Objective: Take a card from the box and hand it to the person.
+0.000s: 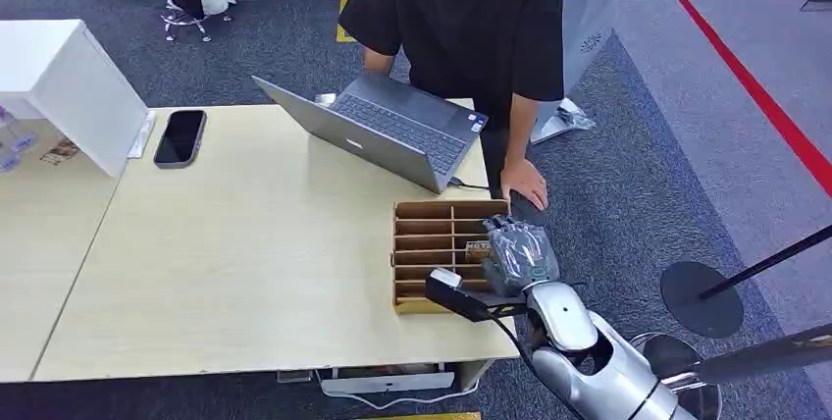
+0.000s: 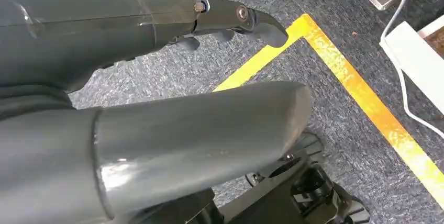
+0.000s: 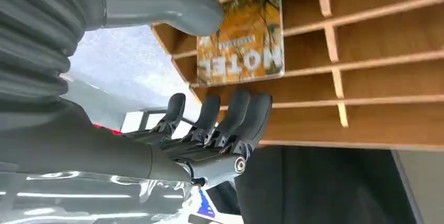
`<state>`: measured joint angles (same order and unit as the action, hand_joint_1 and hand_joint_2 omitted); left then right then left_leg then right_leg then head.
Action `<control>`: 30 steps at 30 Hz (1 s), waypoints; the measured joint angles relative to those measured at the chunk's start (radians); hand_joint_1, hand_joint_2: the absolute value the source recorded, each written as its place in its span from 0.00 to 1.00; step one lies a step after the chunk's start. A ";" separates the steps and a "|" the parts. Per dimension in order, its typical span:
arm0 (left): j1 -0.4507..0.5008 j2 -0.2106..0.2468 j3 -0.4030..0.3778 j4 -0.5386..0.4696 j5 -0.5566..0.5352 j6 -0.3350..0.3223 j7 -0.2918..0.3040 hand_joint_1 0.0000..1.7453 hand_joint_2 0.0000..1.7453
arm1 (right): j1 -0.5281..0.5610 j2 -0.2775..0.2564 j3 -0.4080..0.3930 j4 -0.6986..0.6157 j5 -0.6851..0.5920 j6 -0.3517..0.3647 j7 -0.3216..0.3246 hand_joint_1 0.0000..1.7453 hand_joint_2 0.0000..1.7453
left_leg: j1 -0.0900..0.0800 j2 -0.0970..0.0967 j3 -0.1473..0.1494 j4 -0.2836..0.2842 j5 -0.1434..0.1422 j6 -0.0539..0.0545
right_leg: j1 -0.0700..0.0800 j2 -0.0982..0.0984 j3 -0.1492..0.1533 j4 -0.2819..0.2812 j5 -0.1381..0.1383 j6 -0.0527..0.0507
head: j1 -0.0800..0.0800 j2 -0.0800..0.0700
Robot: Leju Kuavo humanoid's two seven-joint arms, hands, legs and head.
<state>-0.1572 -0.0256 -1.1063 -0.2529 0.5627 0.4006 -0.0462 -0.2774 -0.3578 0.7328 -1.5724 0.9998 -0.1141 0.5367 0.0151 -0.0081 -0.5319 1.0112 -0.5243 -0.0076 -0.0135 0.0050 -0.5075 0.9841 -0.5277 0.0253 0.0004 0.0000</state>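
While over the box [image 1: 432,255], the right robot hand [image 1: 517,253] brackets the card [image 3: 242,41].

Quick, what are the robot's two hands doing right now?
Left hand: holds nothing, hanging over the carpet; it is open.
Right hand: open, thumb and fingers apart at the card in the box, not gripping it yet.

Office or lab space, grey carpet [image 1: 628,145] (taped floor lines), laptop [image 1: 378,131] on pale desk [image 1: 245,263]

Grey carpet [image 1: 648,175] — red floor line [image 1: 746,77], pale wooden table [image 1: 245,263]
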 joint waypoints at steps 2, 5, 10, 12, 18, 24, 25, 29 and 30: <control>0.000 0.000 0.000 0.000 0.000 0.000 0.000 0.00 0.00 | -0.004 0.001 0.002 0.010 0.001 -0.002 0.000 0.39 1.00 | 0.000 0.000 0.000 0.000 0.000 0.000 | 0.000 0.000 0.000 0.000 0.000 0.000 | 0.000 0.000; 0.000 0.000 0.000 0.000 0.000 0.000 0.001 0.00 0.00 | -0.010 0.003 0.005 0.022 0.001 -0.002 0.000 0.39 1.00 | 0.000 0.000 0.001 0.000 0.000 0.000 | 0.000 0.000 0.000 0.000 0.000 0.000 | 0.000 0.000; -0.001 0.000 0.000 0.000 0.000 0.000 0.001 0.00 0.00 | -0.020 0.008 0.013 0.038 0.003 -0.003 0.000 0.41 1.00 | 0.000 0.000 0.002 0.000 0.000 0.000 | 0.000 0.000 0.002 0.000 0.000 0.000 | 0.000 0.000; -0.001 0.000 0.000 0.000 0.000 0.000 0.001 0.00 0.00 | -0.022 0.009 0.013 0.040 0.009 -0.010 0.002 0.41 1.00 | 0.000 0.000 0.003 0.000 0.000 0.000 | 0.000 0.000 0.002 0.000 0.000 0.000 | 0.000 0.000; -0.001 0.000 0.000 0.000 0.000 0.000 0.001 0.00 0.00 | -0.024 0.010 0.020 0.042 0.030 -0.021 0.009 0.41 1.00 | 0.000 0.000 0.003 0.000 0.001 0.000 | 0.000 0.000 0.002 0.000 0.001 0.001 | 0.000 0.000; -0.001 0.000 0.000 0.000 0.000 0.000 0.000 0.00 0.00 | -0.027 0.011 0.025 0.042 0.043 -0.020 0.013 0.42 1.00 | 0.000 0.000 0.002 0.000 0.001 0.000 | 0.000 0.000 0.002 0.000 0.001 0.001 | 0.000 0.000; -0.001 0.000 0.000 0.000 0.000 0.000 0.000 0.00 0.00 | -0.027 0.011 0.026 0.042 0.045 -0.020 0.013 0.41 1.00 | 0.000 0.000 0.002 0.000 0.001 0.000 | 0.000 0.000 0.002 0.000 0.001 0.001 | 0.000 0.000; -0.001 0.000 0.000 0.000 0.000 0.000 0.000 0.00 0.00 | -0.027 0.014 0.027 0.036 0.056 -0.018 0.014 0.43 1.00 | 0.000 0.000 0.002 0.000 0.001 0.000 | 0.000 0.000 0.002 0.000 0.001 0.001 | 0.000 0.000; -0.001 0.000 0.000 0.000 0.000 0.000 0.000 0.00 0.00 | -0.027 0.014 0.027 0.033 0.057 -0.018 0.015 0.43 1.00 | 0.000 0.000 0.002 0.000 0.001 0.000 | 0.000 0.000 0.002 0.000 0.001 0.001 | 0.000 0.000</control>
<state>-0.1580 -0.0256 -1.1067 -0.2529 0.5631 0.4009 -0.0465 -0.3044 -0.3437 0.7599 -1.5393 1.0567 -0.1316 0.5516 0.0151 -0.0080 -0.5297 1.0113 -0.5235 -0.0076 -0.0135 0.0051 -0.5053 0.9842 -0.5270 0.0260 0.0008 0.0000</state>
